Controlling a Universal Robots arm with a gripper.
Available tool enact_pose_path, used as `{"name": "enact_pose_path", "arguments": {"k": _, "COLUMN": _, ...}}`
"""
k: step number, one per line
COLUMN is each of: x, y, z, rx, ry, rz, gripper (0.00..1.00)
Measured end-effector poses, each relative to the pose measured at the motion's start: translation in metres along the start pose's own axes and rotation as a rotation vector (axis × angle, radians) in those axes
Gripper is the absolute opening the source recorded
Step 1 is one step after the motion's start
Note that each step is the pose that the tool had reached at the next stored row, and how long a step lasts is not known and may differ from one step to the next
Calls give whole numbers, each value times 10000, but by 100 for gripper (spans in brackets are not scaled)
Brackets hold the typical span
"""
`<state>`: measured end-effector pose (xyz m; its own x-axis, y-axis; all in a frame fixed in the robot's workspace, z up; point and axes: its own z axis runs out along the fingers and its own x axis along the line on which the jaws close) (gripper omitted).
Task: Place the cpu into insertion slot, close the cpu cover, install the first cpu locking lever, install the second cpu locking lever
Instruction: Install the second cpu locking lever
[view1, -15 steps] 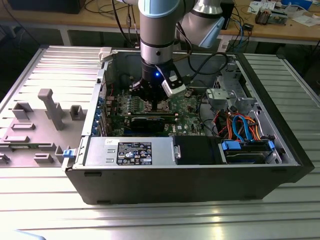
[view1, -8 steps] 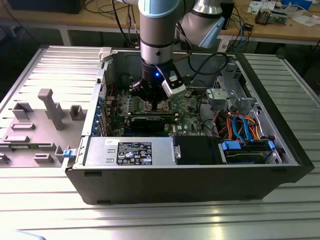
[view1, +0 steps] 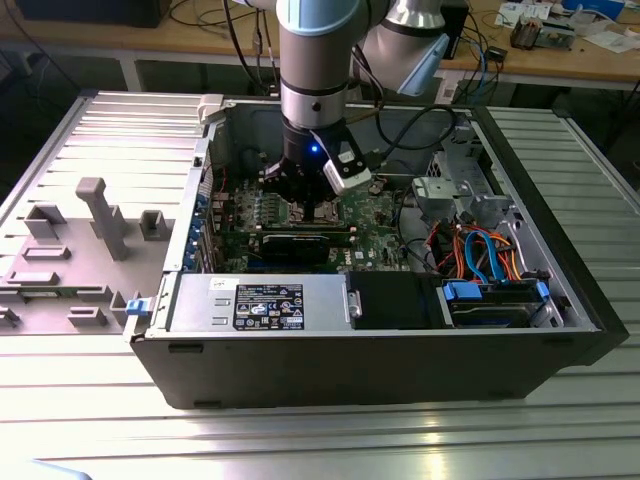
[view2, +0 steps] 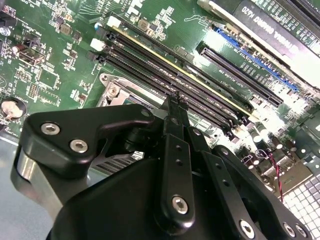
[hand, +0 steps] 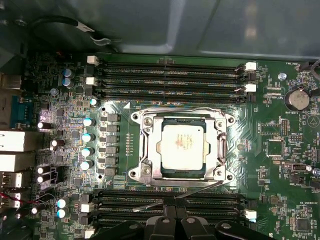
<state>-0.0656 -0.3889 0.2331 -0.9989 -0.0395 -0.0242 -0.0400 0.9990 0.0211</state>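
Observation:
In the first wrist view the cpu (hand: 181, 145) lies flat in the insertion slot (hand: 136, 118), silver top up. The cpu cover (hand: 221, 147) is down around it, and the chip shows through its window. A thin metal locking lever (hand: 200, 189) runs slanted along the socket's edge nearest my fingers, one end lifted off the board. My gripper (hand: 175, 207) is shut, its tips right at this lever. The second wrist view shows the gripper (view2: 174, 100) from behind, just past a corner of the slot (view2: 112, 90). In the exterior view the gripper (view1: 308, 195) hangs inside the open computer case over the green board (view1: 375, 215).
Long black memory slots (hand: 170, 75) flank the socket on two sides. Case walls (view1: 190, 215) ring the board. A power supply (view1: 260, 303) sits in front, and a drive cage with coloured cables (view1: 480, 250) is at the exterior view's right. A grey fixture (view1: 100, 215) stands outside at that view's left.

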Motion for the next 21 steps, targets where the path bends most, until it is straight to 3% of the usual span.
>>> {"name": "enact_pose_path", "arguments": {"k": 2, "x": 1, "y": -7, "z": 7, "rx": -26, "ry": 4, "rz": -1, "gripper": 11}}
{"name": "enact_pose_path", "arguments": {"k": 4, "x": 1, "y": -7, "z": 9, "rx": -115, "ry": 2, "rz": -9, "gripper": 11}}
{"name": "enact_pose_path", "arguments": {"k": 5, "x": 1, "y": -7, "z": 10, "rx": -190, "ry": 1, "rz": -7, "gripper": 11}}
{"name": "enact_pose_path", "arguments": {"k": 7, "x": 1, "y": -17, "z": 14, "rx": -464, "ry": -3, "rz": -1, "gripper": 11}}
{"name": "enact_pose_path", "arguments": {"k": 10, "x": 2, "y": -45, "z": 18, "rx": -538, "ry": 13, "rz": 2, "gripper": 11}}
{"name": "enact_pose_path", "arguments": {"k": 13, "x": 12, "y": -70, "z": 19, "rx": -565, "ry": 21, "rz": 4, "gripper": 11}}
{"name": "enact_pose_path", "arguments": {"k": 18, "x": 153, "y": -71, "z": 41, "rx": -647, "ry": 18, "rz": -1, "gripper": 11}}
{"name": "enact_pose_path", "arguments": {"k": 21, "x": 164, "y": -87, "z": 71, "rx": -702, "ry": 24, "rz": -17, "gripper": 11}}
